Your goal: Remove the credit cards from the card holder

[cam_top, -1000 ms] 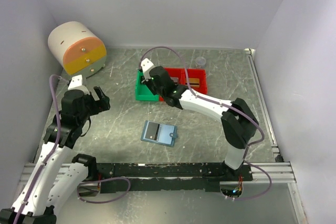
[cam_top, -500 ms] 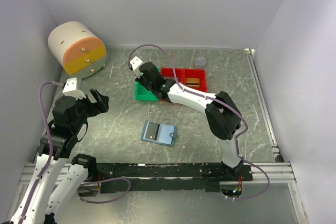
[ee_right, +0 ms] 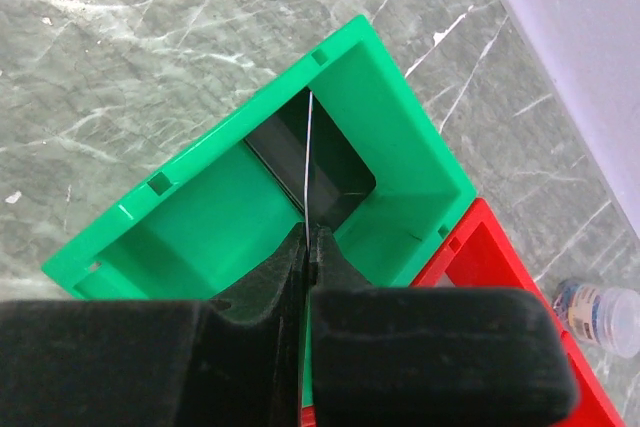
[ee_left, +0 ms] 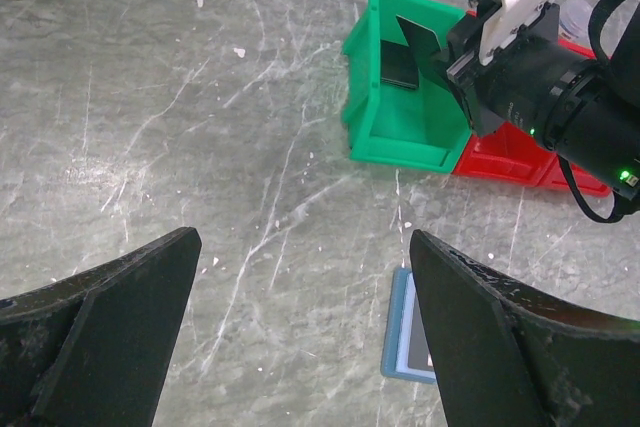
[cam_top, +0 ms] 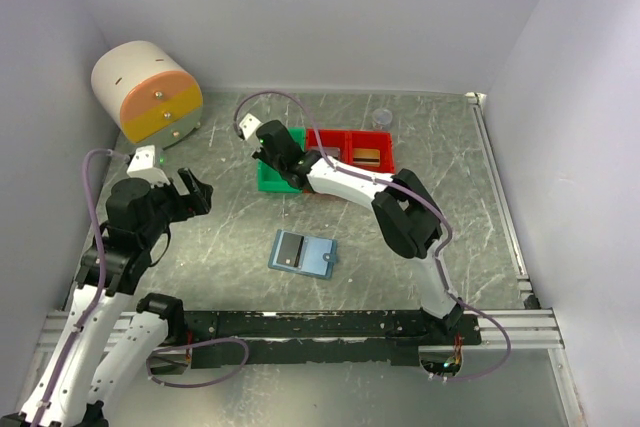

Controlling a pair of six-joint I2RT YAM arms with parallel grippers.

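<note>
My right pincer (ee_right: pixel 308 247) pressed together on 1 thin card (ee_right: pixel 308 147), edge-on above the green bin (ee_right: pixel 400 77), 1 dark card (ee_right: pixel 345 172) lying inside, my left pincer (ee_left: pixel 302 242) spread wide, holding nothing, card holder (cam_top: pixel 303 253) open on the table (cam_top: pixel 220 237).

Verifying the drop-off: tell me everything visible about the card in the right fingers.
The held card is thin, flat, dark, plastic by its look. The shut fingers of the right gripper pinch one edge, so it stands on edge over the green bin. The right wrist view shows only its pale edge. A second dark card lies on the bin floor beneath; contact cannot be told.
</note>
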